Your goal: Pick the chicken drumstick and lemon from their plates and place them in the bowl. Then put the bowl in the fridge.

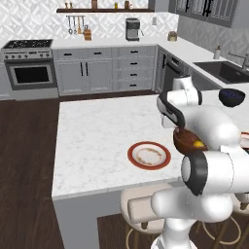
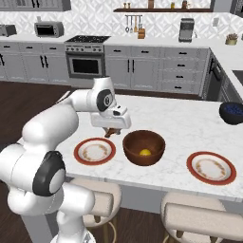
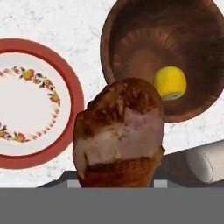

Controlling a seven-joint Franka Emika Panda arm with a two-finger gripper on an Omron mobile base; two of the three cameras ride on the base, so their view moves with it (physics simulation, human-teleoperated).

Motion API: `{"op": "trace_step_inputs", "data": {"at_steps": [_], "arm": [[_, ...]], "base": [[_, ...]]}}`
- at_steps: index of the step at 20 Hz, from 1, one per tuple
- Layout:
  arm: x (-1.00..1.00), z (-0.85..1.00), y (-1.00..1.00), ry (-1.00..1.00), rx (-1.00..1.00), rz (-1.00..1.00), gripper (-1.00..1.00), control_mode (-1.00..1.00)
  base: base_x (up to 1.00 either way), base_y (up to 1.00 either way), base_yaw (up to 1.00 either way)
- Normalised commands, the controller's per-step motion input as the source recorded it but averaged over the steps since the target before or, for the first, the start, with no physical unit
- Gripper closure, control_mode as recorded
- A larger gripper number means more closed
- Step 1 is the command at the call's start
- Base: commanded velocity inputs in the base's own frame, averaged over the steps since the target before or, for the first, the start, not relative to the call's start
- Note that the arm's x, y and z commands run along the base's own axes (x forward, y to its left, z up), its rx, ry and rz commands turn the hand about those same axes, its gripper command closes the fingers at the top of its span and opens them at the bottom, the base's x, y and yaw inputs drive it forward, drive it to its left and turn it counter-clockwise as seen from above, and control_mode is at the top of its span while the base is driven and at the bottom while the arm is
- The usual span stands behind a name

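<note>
My gripper (image 2: 113, 129) is shut on the chicken drumstick (image 3: 118, 131), holding it above the counter between the left plate (image 2: 81, 148) and the bowl (image 2: 131, 146). In the hand view the brown, meaty end shows between the fingertips. The wooden bowl (image 3: 131, 52) stands just right of the gripper, and the yellow lemon (image 3: 169, 82) lies inside it, also seen as the lemon (image 2: 145, 152) in the right base view. Beneath and left of the drumstick lies an empty red-rimmed plate (image 3: 72, 103). A second plate (image 2: 194, 167) rests right of the bowl. The fridge is out of view.
A dark blue bowl (image 2: 231, 113) stands at the far right of the island counter (image 1: 97, 131). Stools (image 2: 199, 220) are tucked under the near edge. Stove, cabinets and a sink (image 1: 228, 70) line the back walls.
</note>
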Motion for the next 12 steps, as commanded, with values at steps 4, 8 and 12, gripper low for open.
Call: {"op": "trace_step_inputs", "data": {"at_steps": [4,8,12], "arm": [[0.03,0.0,-1.0,0.0,0.12,0.0,1.0,-1.0],[0.06,-0.05,-0.87,-0.01,0.2,0.0,1.0,-1.0],[0.51,-0.16,-0.49,0.0,0.04,0.0,1.0,-1.0]], "base": [[0.0,0.0,0.0],[0.0,0.0,0.0],[0.0,0.0,0.0]]}}
